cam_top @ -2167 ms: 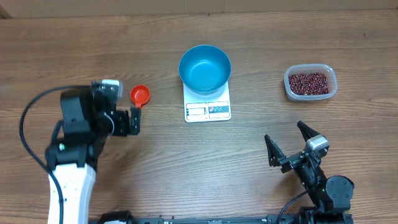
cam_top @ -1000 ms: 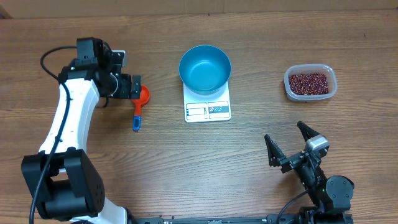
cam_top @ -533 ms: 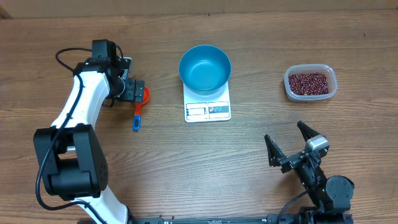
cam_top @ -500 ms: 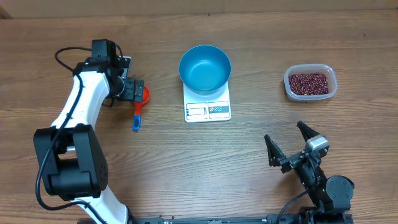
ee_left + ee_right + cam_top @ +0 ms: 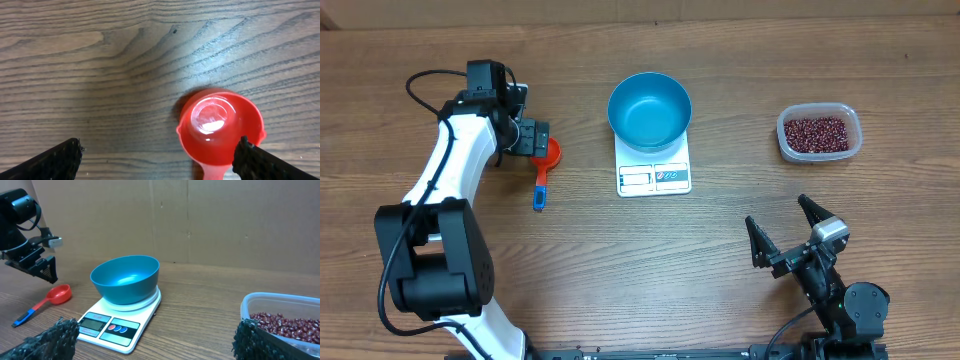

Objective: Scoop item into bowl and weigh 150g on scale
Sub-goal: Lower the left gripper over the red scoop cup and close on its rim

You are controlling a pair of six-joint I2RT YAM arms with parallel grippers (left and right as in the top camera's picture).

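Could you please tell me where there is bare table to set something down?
Bare wood lies between the flat white rectangular scale and the clear plastic tub, and in front of the scale, left of the right tool. Crowded: around the orange-red scoop under the left tool.

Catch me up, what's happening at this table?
Left gripper, open, hovers over the red scoop lying on the table left of the scale; nothing is grasped. The blue bowl sits empty on the scale. The beans are all in the clear tub at right. Right gripper is open, holding nothing.
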